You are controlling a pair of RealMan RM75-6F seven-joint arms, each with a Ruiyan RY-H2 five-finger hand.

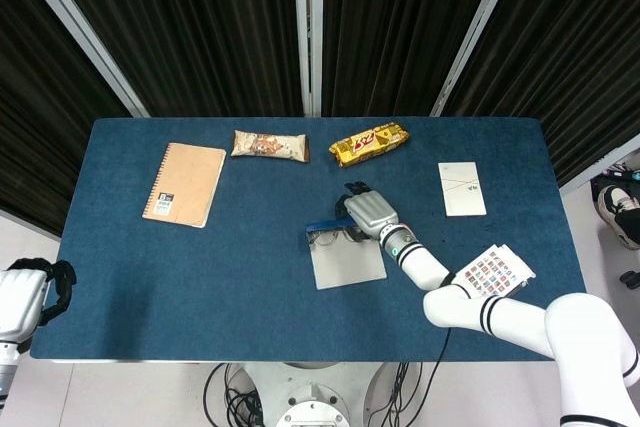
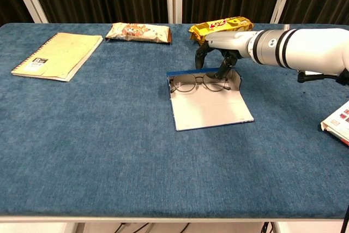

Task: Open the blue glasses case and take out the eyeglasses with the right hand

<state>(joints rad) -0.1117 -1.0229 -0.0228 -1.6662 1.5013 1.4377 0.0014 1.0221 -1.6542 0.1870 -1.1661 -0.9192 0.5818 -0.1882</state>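
Right robot hand (image 2: 218, 53) sits just right of frame centre in the chest view, over the far right end of the open blue glasses case (image 2: 210, 102), fingers curled downward; one fingertip (image 2: 220, 75) reaches into the case at the right end of the eyeglasses (image 2: 198, 84). Whether it actually pinches the frame I cannot tell. The eyeglasses lie inside the case along its raised blue back wall, lenses side by side, and the pale lid is folded flat toward the near edge of the blue surface (image 2: 109, 151).

Left robot hand (image 1: 30, 287) shows only in the head view, at the lower left corner, off the surface, its dark fingers curled inward with nothing in them.

Along the far edge lie a tan notebook (image 2: 59, 55) at upper left, a brown snack bar (image 2: 140, 31) and a yellow snack pack (image 2: 221, 25). A white card (image 1: 462, 188) and a printed leaflet (image 1: 490, 273) lie at the right side.
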